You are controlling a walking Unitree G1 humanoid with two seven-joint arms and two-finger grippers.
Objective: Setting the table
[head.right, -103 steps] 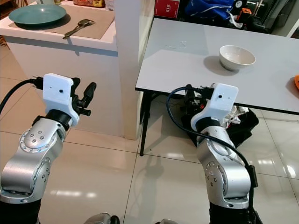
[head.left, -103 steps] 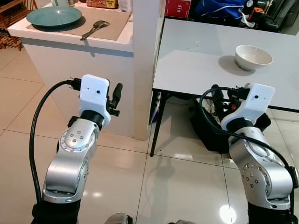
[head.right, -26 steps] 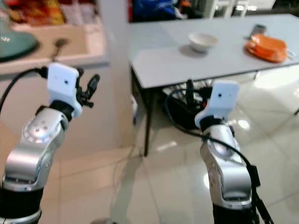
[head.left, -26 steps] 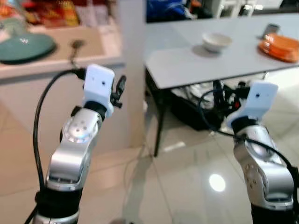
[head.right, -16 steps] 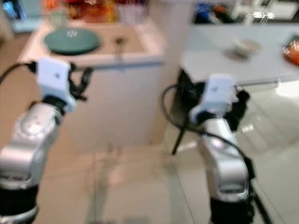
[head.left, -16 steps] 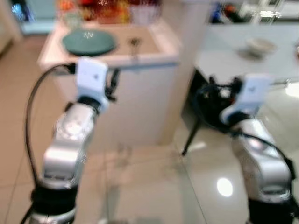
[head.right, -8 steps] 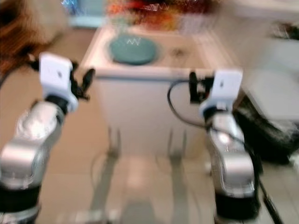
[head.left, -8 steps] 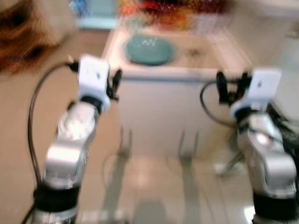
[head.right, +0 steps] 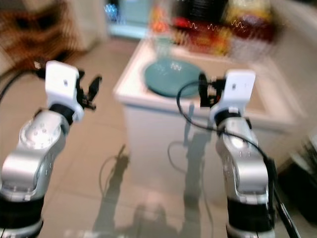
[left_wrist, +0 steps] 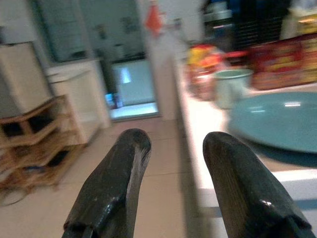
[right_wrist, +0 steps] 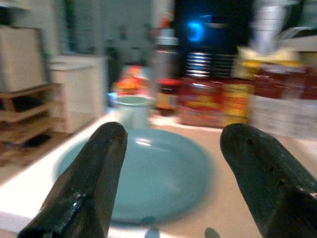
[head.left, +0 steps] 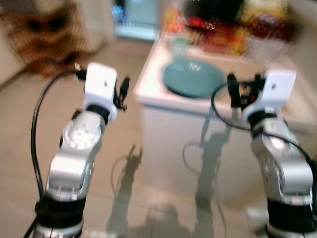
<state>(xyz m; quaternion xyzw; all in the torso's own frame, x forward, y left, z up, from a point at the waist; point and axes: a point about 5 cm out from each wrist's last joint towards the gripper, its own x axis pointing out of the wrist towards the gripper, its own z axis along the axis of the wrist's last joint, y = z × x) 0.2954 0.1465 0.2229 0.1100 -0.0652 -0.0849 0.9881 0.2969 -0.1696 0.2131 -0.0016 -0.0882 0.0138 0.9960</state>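
Your left gripper: jaws parted, nothing between them, raised in the air off the near corner of the white surface. Your right gripper: jaws spread wide, empty, raised just in front of the surface with the teal plate beyond them.

The plate lies flat on the surface near its front edge, touched by neither gripper. Behind the plate, a pale green cup stands upright. Past the cup, a row of jars and red packets lines the back of the surface; labels are too blurred to read. A wooden rack stands on the tiled floor, well apart from the surface, on your left. Head views are motion-blurred.
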